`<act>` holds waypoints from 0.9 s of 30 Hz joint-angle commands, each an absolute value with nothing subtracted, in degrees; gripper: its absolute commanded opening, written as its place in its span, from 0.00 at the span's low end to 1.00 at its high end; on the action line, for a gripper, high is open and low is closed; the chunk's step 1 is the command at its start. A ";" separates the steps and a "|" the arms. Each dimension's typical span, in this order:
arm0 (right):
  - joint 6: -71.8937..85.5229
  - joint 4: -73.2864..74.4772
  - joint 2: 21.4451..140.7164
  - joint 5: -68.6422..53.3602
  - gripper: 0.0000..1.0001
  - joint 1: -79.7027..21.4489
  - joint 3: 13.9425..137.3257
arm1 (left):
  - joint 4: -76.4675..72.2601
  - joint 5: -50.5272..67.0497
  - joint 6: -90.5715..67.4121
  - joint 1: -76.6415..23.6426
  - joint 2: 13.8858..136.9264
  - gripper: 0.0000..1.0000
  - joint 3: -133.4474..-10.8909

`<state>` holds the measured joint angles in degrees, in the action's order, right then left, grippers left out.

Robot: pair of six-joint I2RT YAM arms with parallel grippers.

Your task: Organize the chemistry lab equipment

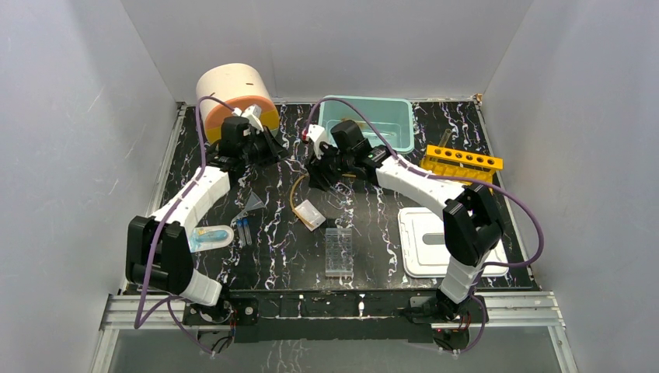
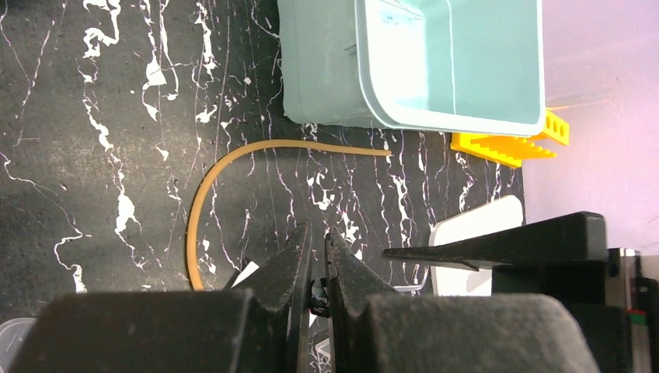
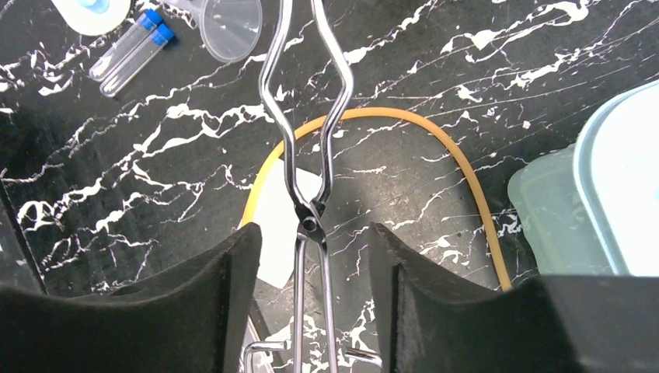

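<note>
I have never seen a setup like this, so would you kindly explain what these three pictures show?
Two jointed robot arms are bolted at the near edge of a black marbled table. The wide picture looks down from above and behind them; the other two come from cameras on each wrist.

On the table lie a teal bin, a yellow holed rack, a clear well plate, a clear funnel, two blue-capped tubes and a tan rubber hose.

The right end effector is open, with metal tongs between its fingers. The left end effector is nearly closed and holds something barely visible.
</note>
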<state>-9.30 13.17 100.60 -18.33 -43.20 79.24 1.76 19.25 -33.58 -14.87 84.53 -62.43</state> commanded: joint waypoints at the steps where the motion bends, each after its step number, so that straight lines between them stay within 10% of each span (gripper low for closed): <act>1: -12.59 15.20 100.59 -18.61 0.55 -43.25 85.07 | 2.46 21.72 -35.07 -15.21 80.26 0.00 -64.97; 18: -14.97 18.92 103.82 -20.22 0.49 -44.08 89.59 | 4.37 20.62 -36.92 -15.21 79.45 0.00 -66.37; 27: -21.39 26.11 103.88 -15.75 0.04 -44.12 93.68 | 7.01 20.00 -37.08 -15.18 79.52 0.00 -68.49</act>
<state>-17.08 23.62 105.38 -18.50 -44.05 90.39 5.32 18.83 -36.14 -14.85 82.50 -64.49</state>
